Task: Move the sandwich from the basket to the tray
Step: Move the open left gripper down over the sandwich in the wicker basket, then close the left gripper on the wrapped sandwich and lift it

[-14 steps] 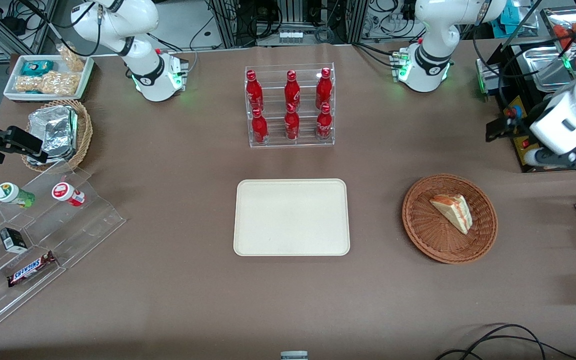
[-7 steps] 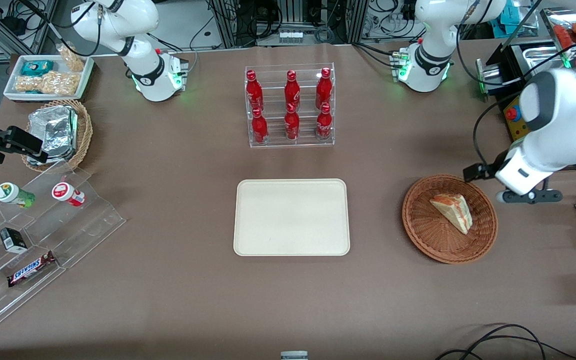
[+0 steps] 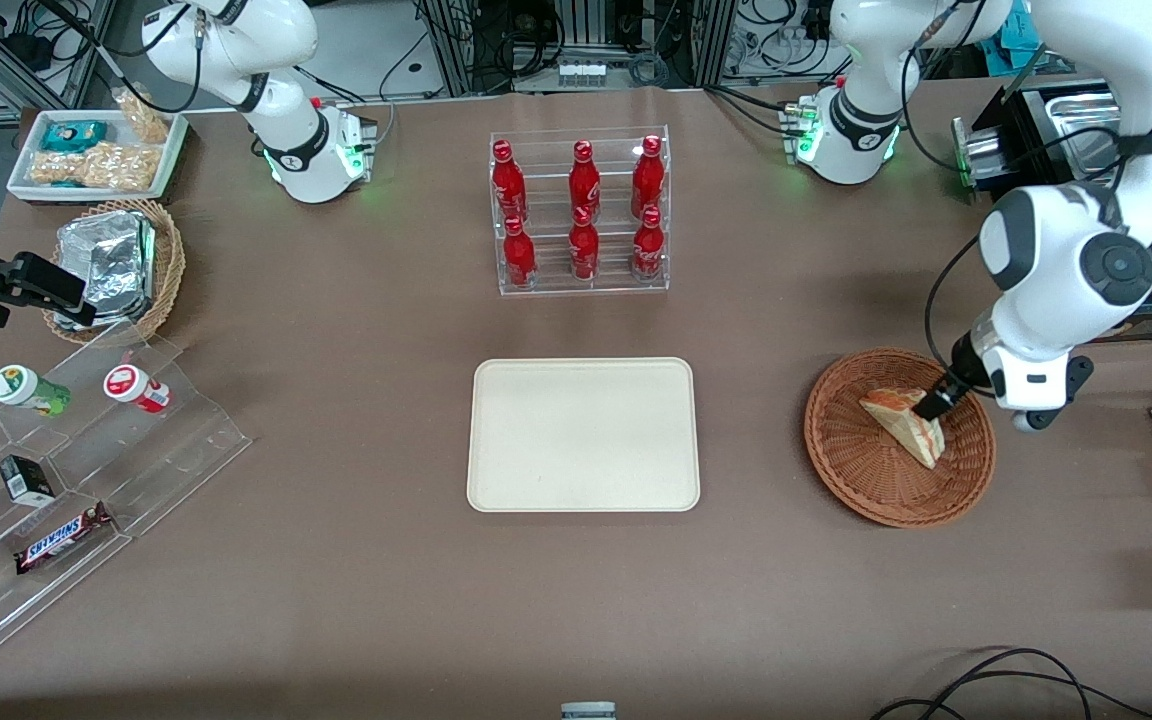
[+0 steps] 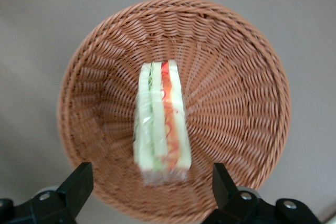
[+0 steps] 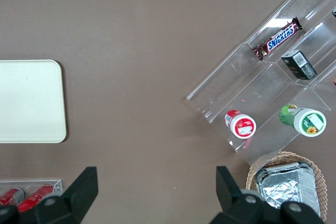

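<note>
The sandwich (image 3: 901,420), a clear-wrapped white-bread wedge with orange-red filling, lies in the round reddish-brown wicker basket (image 3: 836,462) toward the working arm's end of the table. The cream tray (image 3: 583,435) lies flat at the table's middle, bare; it also shows in the right wrist view (image 5: 29,100). My left gripper (image 3: 936,408) hovers over the basket, above the sandwich's wide end. In the left wrist view the gripper (image 4: 151,184) is open, its black fingers (image 4: 79,182) wide apart on either side of the sandwich (image 4: 160,124) in the basket (image 4: 236,103), holding nothing.
A clear rack of red bottles (image 3: 581,210) stands farther from the camera than the tray. A stepped acrylic shelf with snacks (image 3: 86,470), a tan basket of foil packets (image 3: 116,265) and a white tray of snack bags (image 3: 96,150) lie toward the parked arm's end.
The left arm has swung in from the table's end and come down, so its gripper now hangs over the basket and sandwich. Sandwich, basket and tray have not moved.
</note>
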Controlling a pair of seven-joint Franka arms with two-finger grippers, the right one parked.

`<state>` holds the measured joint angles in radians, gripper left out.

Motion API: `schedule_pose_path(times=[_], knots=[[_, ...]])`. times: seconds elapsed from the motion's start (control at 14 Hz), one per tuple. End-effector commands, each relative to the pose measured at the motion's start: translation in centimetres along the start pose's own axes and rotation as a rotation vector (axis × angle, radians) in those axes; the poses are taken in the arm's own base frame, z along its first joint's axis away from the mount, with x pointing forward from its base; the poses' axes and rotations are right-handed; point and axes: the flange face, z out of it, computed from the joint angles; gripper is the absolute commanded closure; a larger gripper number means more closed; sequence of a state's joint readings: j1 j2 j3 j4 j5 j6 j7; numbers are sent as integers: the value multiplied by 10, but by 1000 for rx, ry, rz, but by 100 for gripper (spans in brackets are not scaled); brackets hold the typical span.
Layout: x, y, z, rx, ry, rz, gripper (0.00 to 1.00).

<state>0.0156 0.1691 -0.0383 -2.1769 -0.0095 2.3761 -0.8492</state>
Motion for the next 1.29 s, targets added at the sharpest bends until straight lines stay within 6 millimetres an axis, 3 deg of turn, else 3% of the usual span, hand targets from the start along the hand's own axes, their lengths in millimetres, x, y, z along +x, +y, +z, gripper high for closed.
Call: schedule_pose_path(times=[0.0,0.07,0.14,0.29,0.36,0.57,0.79,0.93,1.21], knots=[[9,11,40,6,-3,-94,0],[9,11,51,20,-16,-114,0],[8,10,61,33,-27,-136,9],[6,9,62,46,-35,-156,73],[5,9,54,64,-46,-150,89],[7,22,-1,162,-115,-144,91],[-7,54,-63,261,-178,-93,91],[-37,82,-71,266,-178,-12,91],[-130,152,-47,199,-130,192,97]])
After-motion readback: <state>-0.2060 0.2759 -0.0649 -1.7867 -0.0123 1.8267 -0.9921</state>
